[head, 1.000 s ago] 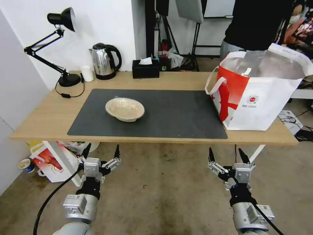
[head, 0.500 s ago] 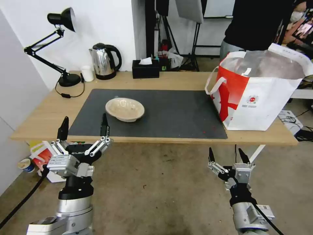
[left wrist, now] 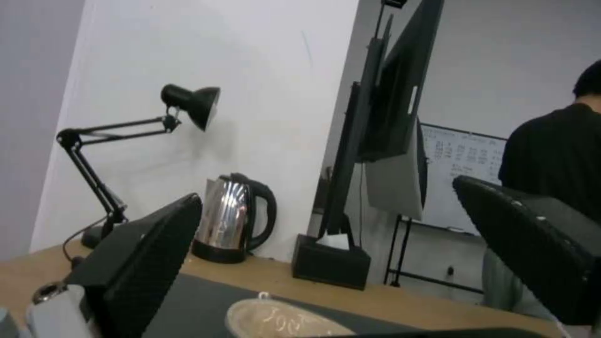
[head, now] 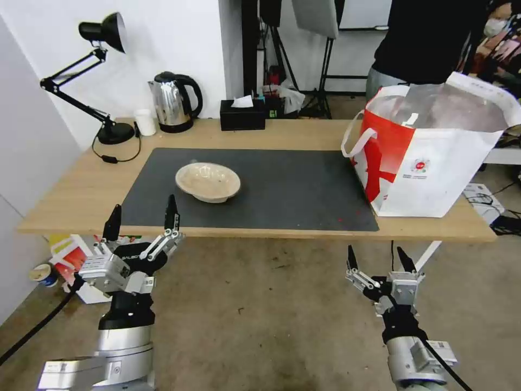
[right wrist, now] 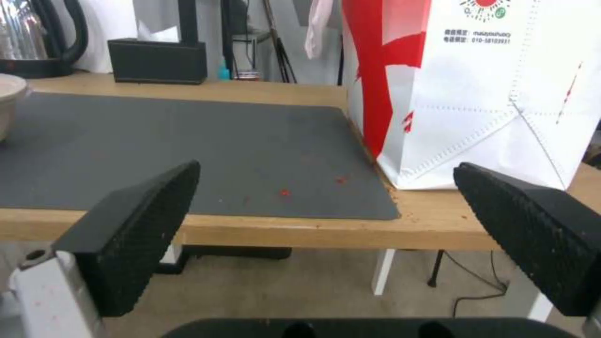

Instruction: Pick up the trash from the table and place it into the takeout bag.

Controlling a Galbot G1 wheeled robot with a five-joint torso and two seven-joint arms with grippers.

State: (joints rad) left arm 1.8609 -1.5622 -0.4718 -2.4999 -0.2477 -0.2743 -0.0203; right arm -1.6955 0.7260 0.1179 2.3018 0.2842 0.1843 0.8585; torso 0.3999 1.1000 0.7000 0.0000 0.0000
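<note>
Light was even and bright in the head view, shadows soft. The kettle (head: pixel 172 103) and the bag's foil lining (head: pixel 450 108) caught glare. The left wrist view was dimmer and hazy — near fingers (left wrist: pixel 144 263) blurred — with straight edges bowing toward the frame's margins.
</note>
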